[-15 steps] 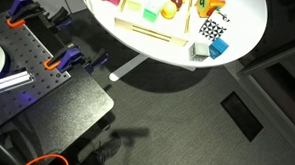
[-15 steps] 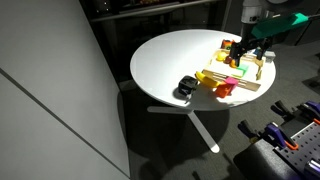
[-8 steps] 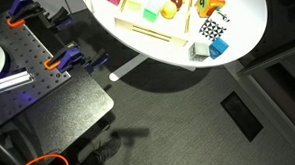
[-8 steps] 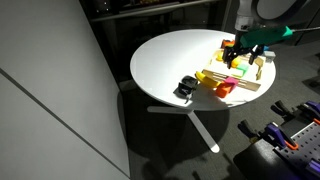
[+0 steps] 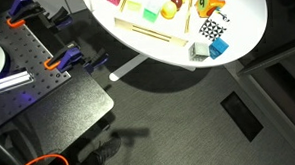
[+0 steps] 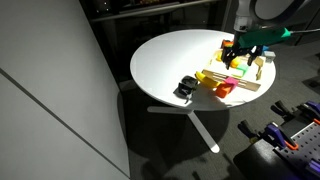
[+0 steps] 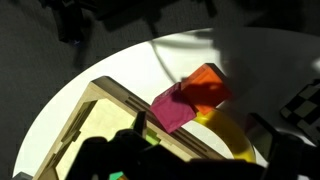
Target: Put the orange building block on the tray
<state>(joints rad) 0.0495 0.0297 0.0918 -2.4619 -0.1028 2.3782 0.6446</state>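
Note:
In the wrist view the orange building block (image 7: 205, 85) lies on the white tabletop just outside the rim of the light-wood tray (image 7: 95, 115). It touches a magenta block (image 7: 170, 108) and a yellow arch piece (image 7: 235, 135). My gripper (image 7: 200, 140) hovers over these pieces with its dark fingers (image 7: 135, 145) spread wide and nothing between them. In an exterior view the gripper (image 6: 243, 52) hangs over the far end of the tray (image 6: 240, 85). The orange block also shows in an exterior view (image 5: 213, 2) beside the tray (image 5: 150, 30).
A red-and-yellow rounded piece (image 5: 170, 6) lies on the tray. A checkered block (image 5: 212, 30), a blue cube (image 5: 220, 47) and a grey block (image 5: 199, 51) sit near the round table's edge. A black perforated bench with clamps (image 5: 26, 58) stands beside the table.
The arm shifted a little and came lower over the tray's far end between one second ago and half a second ago. Since then nothing has moved.

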